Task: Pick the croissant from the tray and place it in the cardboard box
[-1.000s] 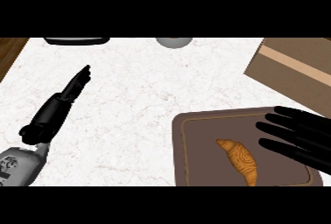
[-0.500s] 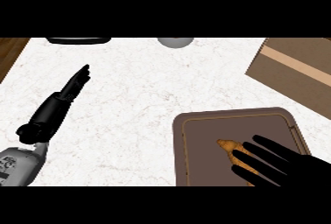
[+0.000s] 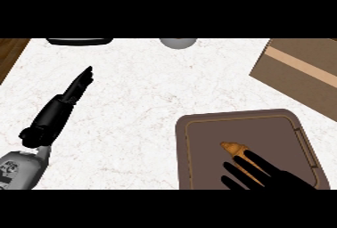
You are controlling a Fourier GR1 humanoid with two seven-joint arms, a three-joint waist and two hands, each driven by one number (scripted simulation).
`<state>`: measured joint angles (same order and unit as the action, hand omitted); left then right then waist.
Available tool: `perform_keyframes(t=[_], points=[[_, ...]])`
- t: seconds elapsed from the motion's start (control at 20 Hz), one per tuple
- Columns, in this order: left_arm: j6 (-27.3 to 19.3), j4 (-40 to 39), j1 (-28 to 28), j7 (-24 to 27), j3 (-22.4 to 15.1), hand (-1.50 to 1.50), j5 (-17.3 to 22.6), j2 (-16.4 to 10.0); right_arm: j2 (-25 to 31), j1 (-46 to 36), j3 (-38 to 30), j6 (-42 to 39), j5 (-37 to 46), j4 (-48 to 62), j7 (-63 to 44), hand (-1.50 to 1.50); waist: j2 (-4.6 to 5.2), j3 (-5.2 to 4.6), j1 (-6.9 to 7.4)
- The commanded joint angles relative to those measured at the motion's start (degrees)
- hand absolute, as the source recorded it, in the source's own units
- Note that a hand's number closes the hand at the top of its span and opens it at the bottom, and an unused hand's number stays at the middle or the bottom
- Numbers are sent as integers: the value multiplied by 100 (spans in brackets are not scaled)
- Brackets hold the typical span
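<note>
Hands: right hand (image 3: 276, 178) is lying open, straight fingers overlapping the golden-brown curved croissant (image 3: 232, 147), which is sitting on the dark brown rectangular tray (image 3: 197, 133). Tan cardboard box (image 3: 302, 71) is standing well apart on the white marble bench (image 3: 145, 89). Left hand (image 3: 69, 100) is resting open at far left.

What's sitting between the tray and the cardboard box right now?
Nothing: in the head view only bare white counter separates the tray from the cardboard box.
</note>
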<state>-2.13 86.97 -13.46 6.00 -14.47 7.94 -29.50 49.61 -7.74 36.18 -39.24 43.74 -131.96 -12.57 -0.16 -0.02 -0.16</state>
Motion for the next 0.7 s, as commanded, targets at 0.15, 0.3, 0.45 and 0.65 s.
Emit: perform_keyframes(t=[0.15,0.3,0.45,0.65], points=[[136,-103,-100,-98,155,0,-70,217,-205,31,722,565,1553,269,-162,-150,10,6,-2],[337,6,-153,-267,354,0,-163,88,-501,16,770,482,1802,375,-193,-150,11,5,12],[375,-87,252,244,358,0,-345,323,-894,-143,908,-91,1965,365,-336,-150,12,0,23],[391,167,190,-111,368,0,-359,470,-824,-67,884,894,2519,1468,171,-150,16,6,47]])
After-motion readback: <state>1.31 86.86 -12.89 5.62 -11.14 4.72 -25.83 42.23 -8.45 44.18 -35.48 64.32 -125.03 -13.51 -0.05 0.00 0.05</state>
